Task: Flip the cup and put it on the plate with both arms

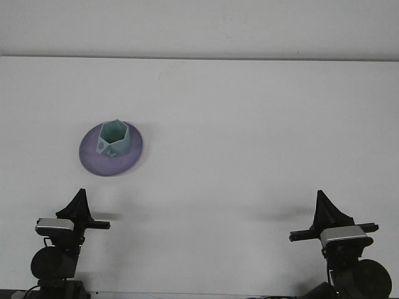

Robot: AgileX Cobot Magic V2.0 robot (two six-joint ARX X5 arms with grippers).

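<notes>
While the white table (249,124) stretches wide and matte across the front view, smooth and plain from edge to edge, everything of interest sits on its left half. There's the plate (90,159), a round, shallow purple disc with a soft, dull finish, lying flat on the table. And right on top of it, the cup (114,138): pale teal, faceted, with a hexagonal rim, standing upright with its mouth open to the ceiling, a small round hole showing low on its side wall. It sits toward the far part of the plate, fully inside the rim.

Down at the near edge, both arms are parked low. The left gripper (79,200) points up and forward as a dark, tapering wedge, near the plate but clear of it. The right gripper (323,207) mirrors that pose, well apart from the cup. Each reads as a single closed point, fingers pressed together, holding nothing.
</notes>
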